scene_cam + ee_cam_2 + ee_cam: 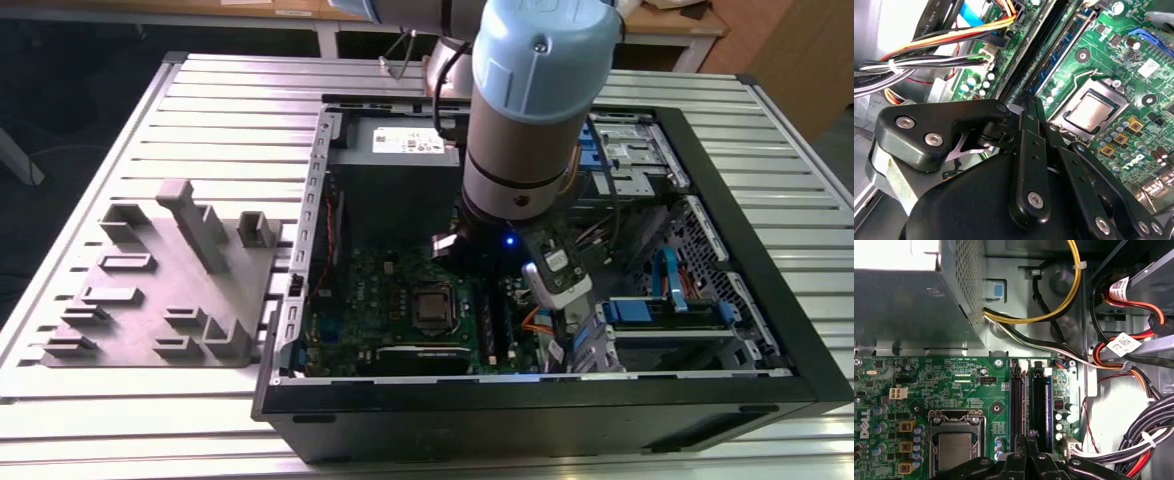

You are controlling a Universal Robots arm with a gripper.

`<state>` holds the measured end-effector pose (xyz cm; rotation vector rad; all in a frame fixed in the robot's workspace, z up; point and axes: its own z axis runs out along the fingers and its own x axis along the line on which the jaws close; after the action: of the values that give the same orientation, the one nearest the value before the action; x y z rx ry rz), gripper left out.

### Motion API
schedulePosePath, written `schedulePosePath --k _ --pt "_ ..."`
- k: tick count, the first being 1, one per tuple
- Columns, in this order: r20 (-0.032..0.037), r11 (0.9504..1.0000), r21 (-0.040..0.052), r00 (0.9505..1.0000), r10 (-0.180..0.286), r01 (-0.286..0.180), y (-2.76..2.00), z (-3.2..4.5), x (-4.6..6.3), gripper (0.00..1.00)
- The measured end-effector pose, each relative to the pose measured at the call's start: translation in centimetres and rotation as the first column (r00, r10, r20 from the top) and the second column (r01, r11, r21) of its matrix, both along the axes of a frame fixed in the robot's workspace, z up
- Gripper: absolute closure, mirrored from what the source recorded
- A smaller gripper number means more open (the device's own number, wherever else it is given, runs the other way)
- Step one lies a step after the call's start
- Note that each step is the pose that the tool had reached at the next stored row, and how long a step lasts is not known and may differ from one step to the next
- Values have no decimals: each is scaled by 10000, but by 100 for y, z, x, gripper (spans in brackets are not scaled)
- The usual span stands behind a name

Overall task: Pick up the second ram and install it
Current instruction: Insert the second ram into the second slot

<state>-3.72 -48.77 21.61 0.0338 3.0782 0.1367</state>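
My gripper (1031,102) (1027,439) is shut, its two black fingers pressed together with nothing visible between them. The fingertips hover just over the near end of the long black memory sockets (1027,400) on the green motherboard (964,385). A ram with a narrow blue-green board (1061,50) stands seated in one socket, on the processor side. Whether this is the second ram I cannot tell. In the exterior view the arm's wrist (514,240) reaches down into the open computer case (534,395), covering the gripper.
The processor socket (956,440) lies beside the memory sockets. The grey power supply (904,305) stands past the board's far edge. Bundled cables (1134,355) crowd the other side of the sockets. A grey slotted fixture (160,280) rests on the table at the exterior view's left.
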Motion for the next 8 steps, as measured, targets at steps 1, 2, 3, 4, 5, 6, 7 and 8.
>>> schedulePosePath --k 1,2,3,4,5,6,7,8 --pt "0 10000 -1 10000 -1 1 0 0 0 92" --pt "-1 10000 -2 10000 0 0 0 0 0 92" --pt "-1 10000 -2 10000 0 0 0 0 0 92" --pt "0 10000 -1 10000 -1 1 0 -1 0 92" --pt "0 10000 0 10000 0 0 0 -2 0 92" --pt "0 10000 0 10000 0 0 0 -2 0 92" --pt "0 10000 0 10000 0 0 0 -2 0 92" --pt "0 10000 0 10000 0 0 0 -3 0 92"
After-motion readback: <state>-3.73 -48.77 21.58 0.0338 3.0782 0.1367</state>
